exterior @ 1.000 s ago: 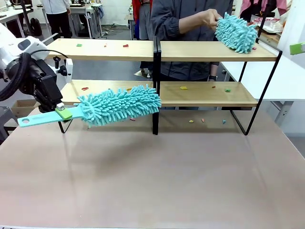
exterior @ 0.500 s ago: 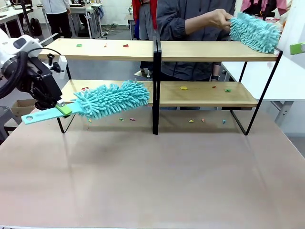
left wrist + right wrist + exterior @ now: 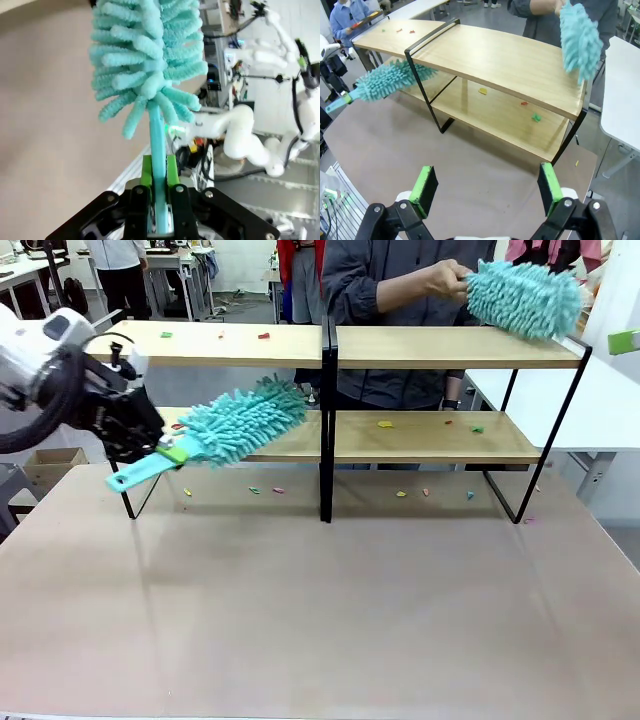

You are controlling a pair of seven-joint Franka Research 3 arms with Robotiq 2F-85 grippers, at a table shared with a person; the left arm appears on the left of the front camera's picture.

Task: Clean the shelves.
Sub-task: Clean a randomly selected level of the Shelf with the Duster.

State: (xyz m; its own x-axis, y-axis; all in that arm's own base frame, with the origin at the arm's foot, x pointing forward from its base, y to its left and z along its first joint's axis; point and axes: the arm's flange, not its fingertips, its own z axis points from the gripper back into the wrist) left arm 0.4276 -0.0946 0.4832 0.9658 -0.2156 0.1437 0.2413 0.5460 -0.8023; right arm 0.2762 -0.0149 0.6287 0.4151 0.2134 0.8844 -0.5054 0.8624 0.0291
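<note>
Since half a second ago the duster (image 3: 240, 420) in the left gripper (image 3: 170, 452) has swung up from below the lower board's front edge, and the person's second duster (image 3: 525, 298) has drawn a little back from the top board's right end.

Across the table (image 3: 320, 620), the shelves (image 3: 430, 347) stand along its far edge, two long wood boards in a black frame with a black upright at the middle. The person stands behind them, at the right half, with a hand (image 3: 445, 280) holding the second duster over the top board's right end.

The teal duster's fluffy head lies over the left half of the lower board, at its front edge. Its flat handle slopes down and out past the shelves' left end.

In the left wrist view the left gripper's green pads (image 3: 146, 170) are pressed onto the thin handle from both sides.

The right gripper (image 3: 485, 182) hangs over the table on the near side of the shelves, its fingers (image 3: 426, 185) spread wide with nothing between them.

Small coloured scraps (image 3: 385, 424) lie on the lower board right of the upright, a few more at the top board's left half, and others on the table under the shelves.
</note>
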